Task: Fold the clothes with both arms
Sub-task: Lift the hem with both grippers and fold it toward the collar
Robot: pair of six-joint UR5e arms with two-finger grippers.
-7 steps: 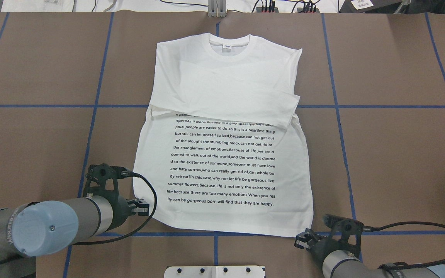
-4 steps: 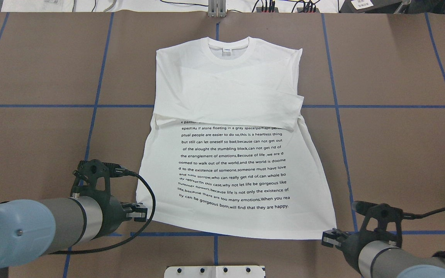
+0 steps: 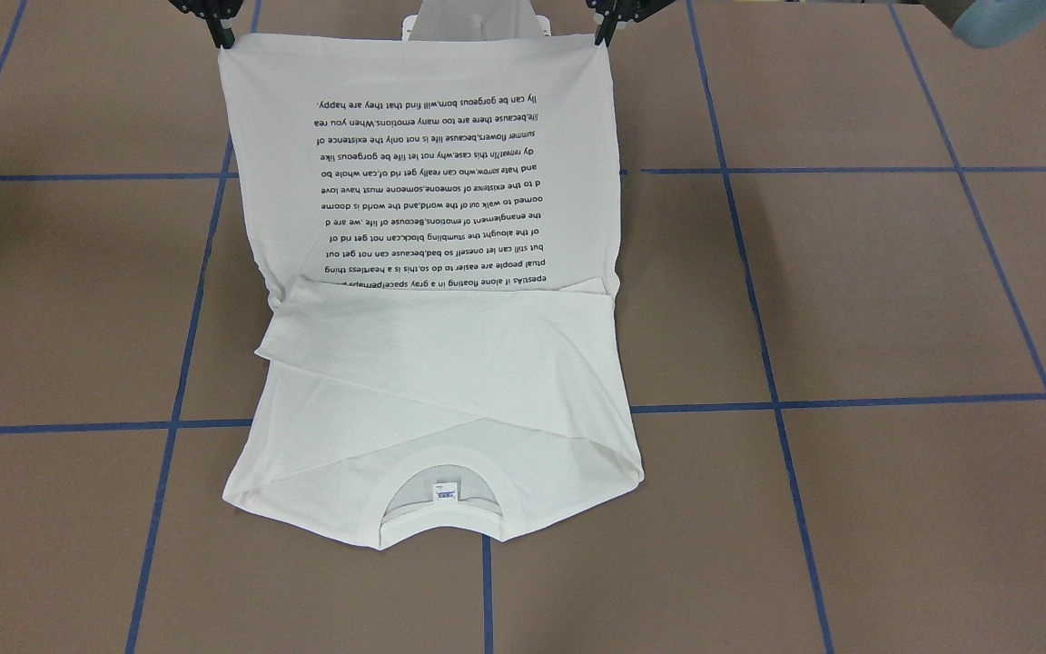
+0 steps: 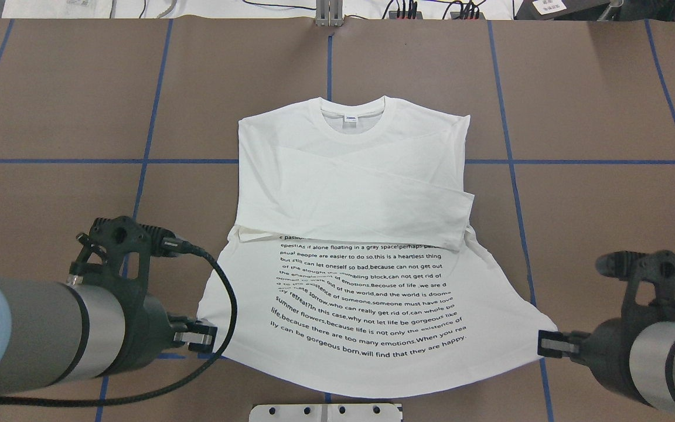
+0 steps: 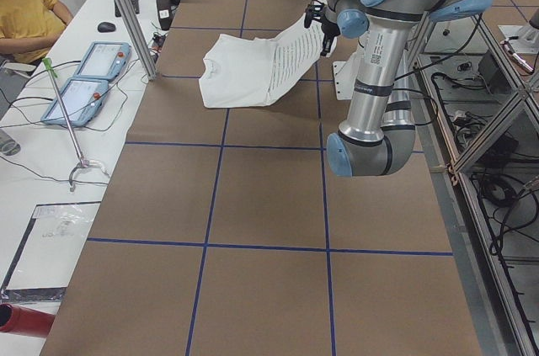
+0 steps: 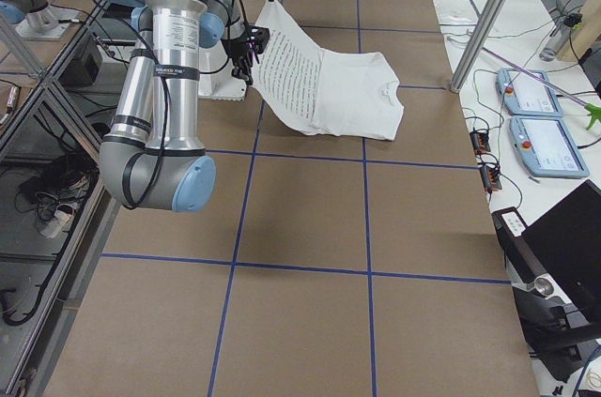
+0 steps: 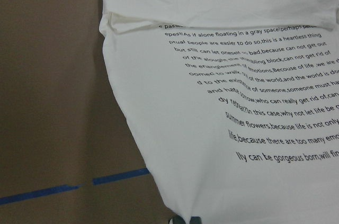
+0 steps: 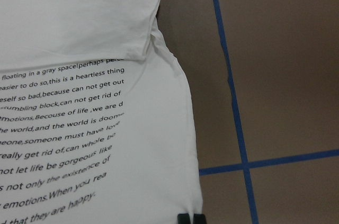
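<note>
Cloth fills the middle of the brown desk (image 4: pixel 50 88): the white T-shirt (image 4: pixel 349 193) is print side up. Seen from overhead, its ribbed collar (image 4: pixel 352 104) is at the 12 o'clock end and its hem (image 4: pixel 372 384) at 6 o'clock. A small neck label (image 4: pixel 350 119) shows inside the collar. Both sleeves (image 4: pixel 372 202) are folded flat across the chest and cover the top of the black printed text (image 4: pixel 367 299).

The left end effector (image 4: pixel 205 339) is clenched on the hem corner at about 8 o'clock of the shirt. The right end effector (image 4: pixel 542 344) is clenched on the opposite corner at about 4 o'clock. In each wrist view the corner of the cloth runs straight down into the closed fingertips at the bottom edge.

The two side views show the hem end lifted clear of the desk. The shirt slopes down from the end effectors to the collar end, which lies flat on the surface. Between the two held corners the hem sags in a shallow curve toward 6 o'clock, and the lower text lines bow with it.

The left arm (image 4: pixel 33 334) comes in from 8 o'clock and the right arm (image 4: pixel 665 363) from 4 o'clock. Blue tape lines (image 4: pixel 149 117) divide the desk into squares. The white pedestal base (image 4: pixel 326 412) shows at 6 o'clock, just below the hem.
</note>
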